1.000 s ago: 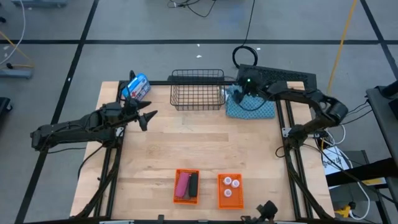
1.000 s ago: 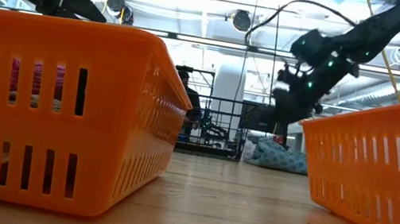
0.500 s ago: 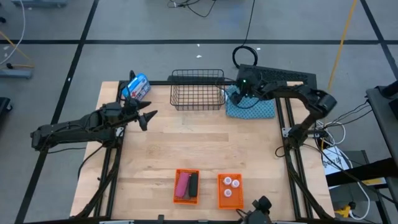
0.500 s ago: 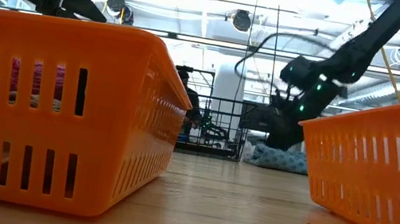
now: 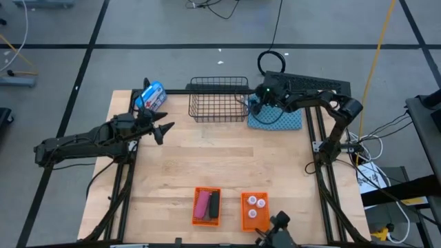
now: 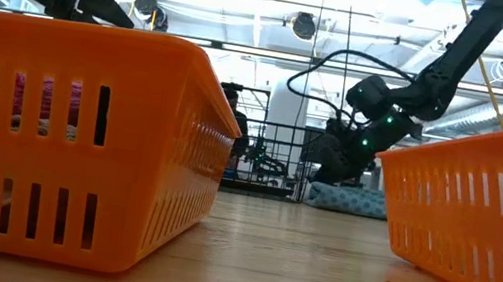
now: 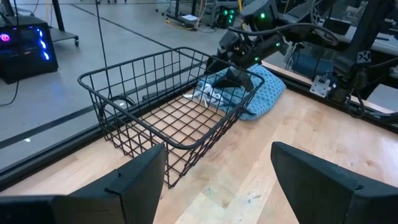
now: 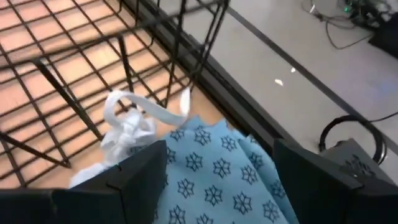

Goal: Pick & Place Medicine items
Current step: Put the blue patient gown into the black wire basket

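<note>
The middle of the wooden worktop (image 5: 220,162) is bare; a black wire basket (image 5: 219,100) and two orange plastic baskets (image 5: 207,205) block the far and near edges.

wire basket (image 5: 219,99): set at the table's far edge, upright
blue cloth (image 5: 279,118): bunched just beside the basket
white ribbon (image 8: 127,124): lying at the cloth's edge, against the basket
blue-and-white package (image 5: 151,96): far left corner

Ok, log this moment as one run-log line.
left gripper: open, idle above table | right gripper: open, over blue cloth beside wire basket | orange trays: medicine items inside
</note>
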Available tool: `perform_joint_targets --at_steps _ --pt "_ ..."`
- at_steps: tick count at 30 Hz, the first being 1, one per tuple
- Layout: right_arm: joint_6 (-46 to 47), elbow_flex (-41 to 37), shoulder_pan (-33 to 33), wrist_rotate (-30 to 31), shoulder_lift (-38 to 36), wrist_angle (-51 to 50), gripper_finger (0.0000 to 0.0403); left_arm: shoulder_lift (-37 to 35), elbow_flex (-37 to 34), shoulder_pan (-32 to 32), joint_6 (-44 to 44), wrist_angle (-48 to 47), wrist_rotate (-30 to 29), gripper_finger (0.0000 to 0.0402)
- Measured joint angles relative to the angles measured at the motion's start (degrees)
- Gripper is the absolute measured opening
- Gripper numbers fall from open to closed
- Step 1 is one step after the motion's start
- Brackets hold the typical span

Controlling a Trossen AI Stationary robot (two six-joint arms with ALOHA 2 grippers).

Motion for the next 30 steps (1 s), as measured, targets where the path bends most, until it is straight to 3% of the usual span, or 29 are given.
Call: perform_joint_targets --at_steps 8,13,18,24,30 --pt "4.0 0.02 -0.34 3.33 -6.73 -4.86 0.0281 0.0 0.0 0.0 0.26 -0.04 -0.01 0.0301" --pt "3.69 0.13 -1.06 3.03 -12.51 -15.44 0.0281 0.01 0.0 0.0 0.4 -0.07 -0.01 0.0301" --pt "2.64 -0.05 -2.95 3.23 -13.19 -26.93 0.0281 0.0 0.0 0.0 0.3 -0.13 0.0 0.0301" --pt "1.43 -2.46 -3.64 11.85 -13.21 -23.87 0.0281 0.02 0.0 0.0 0.32 -0.15 0.0 0.0301" --pt "-0.54 -3.56 -4.55 12.1 -13.19 -21.36 0.0281 0.0 0.0 0.0 0.28 -0.22 0.0 0.0301"
